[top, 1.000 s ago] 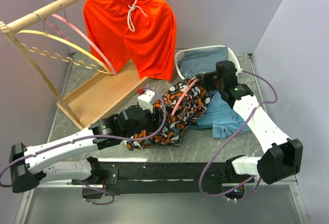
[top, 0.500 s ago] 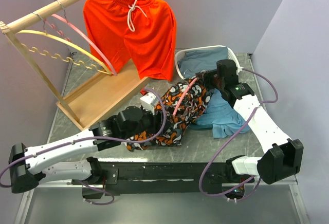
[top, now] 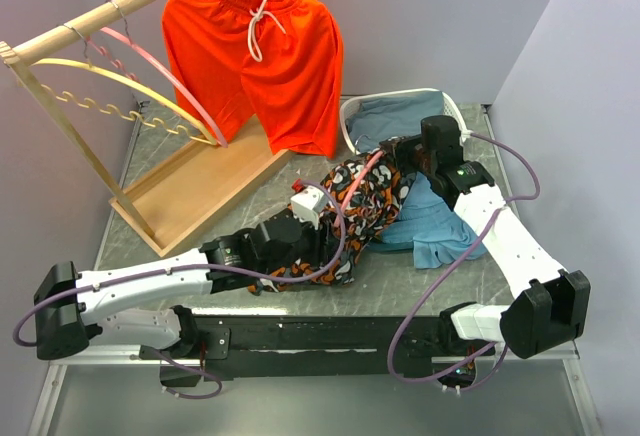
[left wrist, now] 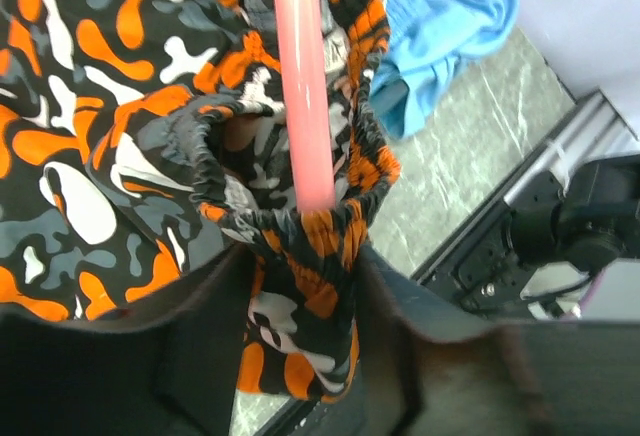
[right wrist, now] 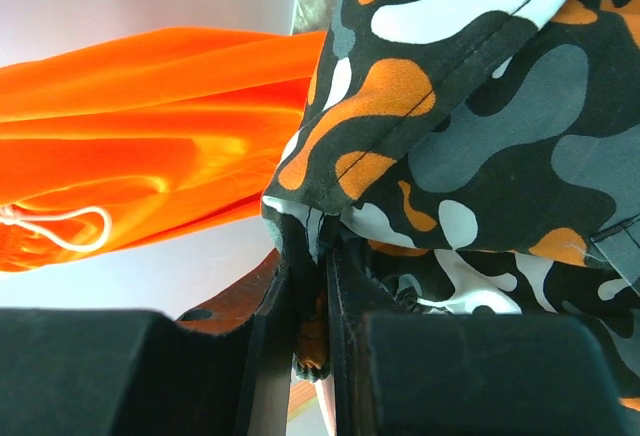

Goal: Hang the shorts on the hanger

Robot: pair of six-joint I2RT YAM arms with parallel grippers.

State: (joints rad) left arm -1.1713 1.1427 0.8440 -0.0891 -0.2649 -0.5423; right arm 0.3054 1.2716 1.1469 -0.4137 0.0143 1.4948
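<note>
The camouflage shorts [top: 360, 206] lie bunched at the table's middle, stretched between both grippers. A pink hanger arm [top: 362, 181] runs slantwise through them. In the left wrist view this pink bar [left wrist: 300, 76] goes down into the gathered waistband [left wrist: 205, 156]. My left gripper [top: 328, 246] is closing on a fold of the shorts [left wrist: 305, 296] at their near end. My right gripper [top: 392, 153] is shut on the shorts' hem [right wrist: 312, 256] at their far end, near the basket. The hanger's hook shows by the basket's front edge.
A wooden rack [top: 200, 186] at the left carries bright orange shorts [top: 255, 56], a yellow hanger [top: 130, 81] and another pink hanger [top: 150, 56]. A blue cloth [top: 430, 221] lies right of the shorts. A white basket [top: 447, 106] holds grey-blue cloth behind.
My left arm has moved to the right and a little forward, carrying the near end of the shorts with it and bunching them. My right gripper has barely moved.
</note>
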